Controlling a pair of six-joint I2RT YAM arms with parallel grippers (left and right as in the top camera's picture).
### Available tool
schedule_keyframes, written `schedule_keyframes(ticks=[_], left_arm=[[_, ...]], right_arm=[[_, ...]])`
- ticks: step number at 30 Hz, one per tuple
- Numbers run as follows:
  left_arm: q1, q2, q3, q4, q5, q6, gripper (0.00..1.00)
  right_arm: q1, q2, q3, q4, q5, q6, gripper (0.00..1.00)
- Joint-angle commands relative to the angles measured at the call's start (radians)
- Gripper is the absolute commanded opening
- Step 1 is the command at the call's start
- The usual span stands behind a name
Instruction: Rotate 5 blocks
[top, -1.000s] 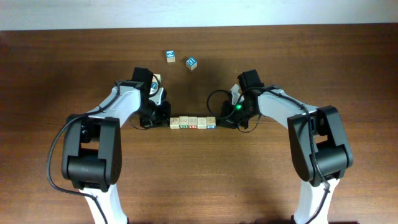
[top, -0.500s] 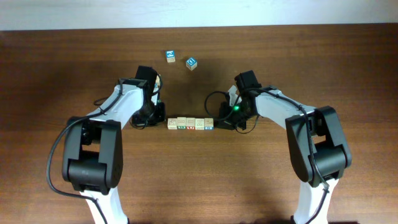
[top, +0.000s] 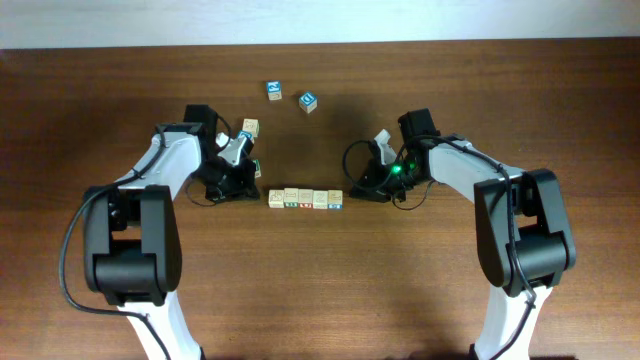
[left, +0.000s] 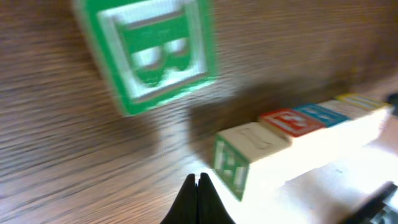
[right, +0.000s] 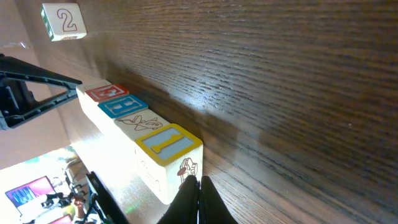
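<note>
**Left end effector** (left: 199, 186): mine, fingers pressed together, pinching nothing, low over the desk (top: 420, 290).

**Right end effector** (right: 198, 186): mine, likewise pressed together and empty.

**Row of blocks** (top: 306, 198): five cubes side by side at mid-desk. Its long axis runs left to right, straight between my two tips. The green-marked end block (left: 231, 171) lies just ahead of my left tip and a little to one side. The yellow-marked end block (right: 166, 144) lies just ahead of my right tip. Each arm is nearest its own end, and I cannot rank which is closer overall.

**Loose blocks, apart from the row:** a green-lettered block (left: 152, 53) near my left side, a block marked "2" (right: 65, 20), and two blue-marked blocks (top: 273, 91) farther back.

**Hard to make out:**
- The left wrist view is blurred, and the row's far end washes out in glare.
- The right wrist view shows only four tops clearly.
- No view shows whether either tip touches its end block.
</note>
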Motion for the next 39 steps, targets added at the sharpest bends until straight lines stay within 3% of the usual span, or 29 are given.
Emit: schedule_keyframes(ticks=[1, 11, 19, 39], left_arm=[[0.012, 0.012, 0.019, 0.005, 0.132, 0.057, 0.0], [-0.007, 0.012, 0.019, 0.0, 0.1, 0.056, 0.0], [-0.056, 0.012, 0.017, -0.003, -0.043, 0.022, 0.0], [-0.052, 0.012, 0.018, 0.005, 0.052, 0.022, 0.0]], right_arm=[[0.006, -0.002, -0.002, 0.01, -0.027, -0.022, 0.04], [0.009, -0.002, -0.021, 0.04, -0.012, 0.005, 0.04], [0.009, -0.002, -0.023, 0.041, -0.012, 0.005, 0.04], [0.011, -0.002, -0.047, 0.035, -0.031, 0.04, 0.05]])
